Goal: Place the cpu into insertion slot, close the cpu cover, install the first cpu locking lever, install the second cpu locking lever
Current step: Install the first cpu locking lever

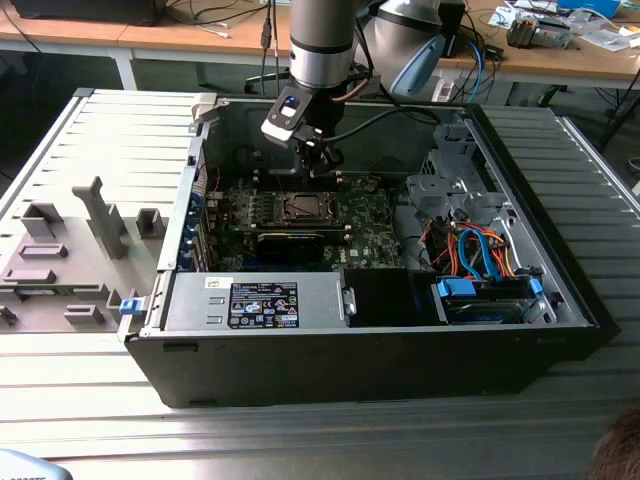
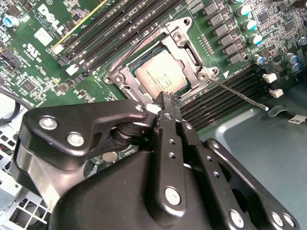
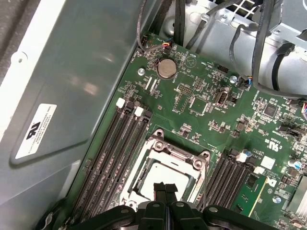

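Gripper point(image 3: 165, 189) over the cpu point(image 2: 160, 76)
Its jaws are closed together. In the exterior view it hangs at 12 o'clock from the insertion slot point(image 1: 303, 207).

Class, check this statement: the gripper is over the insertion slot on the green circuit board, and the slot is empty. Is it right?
One thing is wrong: the slot is not empty. The second wrist view shows the cpu lying in the insertion slot. The rest stands: the gripper is over the slot on the green circuit board.
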You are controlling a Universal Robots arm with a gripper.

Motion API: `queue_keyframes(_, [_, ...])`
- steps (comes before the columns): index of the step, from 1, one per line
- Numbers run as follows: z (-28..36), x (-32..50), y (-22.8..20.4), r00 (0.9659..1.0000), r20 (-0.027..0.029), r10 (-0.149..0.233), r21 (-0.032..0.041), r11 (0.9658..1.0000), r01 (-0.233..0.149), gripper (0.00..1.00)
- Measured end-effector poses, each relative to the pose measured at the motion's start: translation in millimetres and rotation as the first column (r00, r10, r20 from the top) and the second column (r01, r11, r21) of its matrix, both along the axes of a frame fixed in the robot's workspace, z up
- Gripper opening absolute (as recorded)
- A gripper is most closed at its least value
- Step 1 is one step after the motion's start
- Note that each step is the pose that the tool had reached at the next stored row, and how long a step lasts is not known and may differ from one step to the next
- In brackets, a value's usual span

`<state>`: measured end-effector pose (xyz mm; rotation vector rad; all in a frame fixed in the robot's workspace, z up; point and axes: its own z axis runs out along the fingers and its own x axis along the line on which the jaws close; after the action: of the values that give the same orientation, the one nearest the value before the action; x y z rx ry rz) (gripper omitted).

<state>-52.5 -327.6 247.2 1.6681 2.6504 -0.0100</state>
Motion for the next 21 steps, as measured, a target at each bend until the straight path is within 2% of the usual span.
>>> queue_keyframes(21, [0.0, 0.0, 0.0, 0.9998, 0.0000, 0.018, 0.0001, 0.9998, -0.018, 0.11])
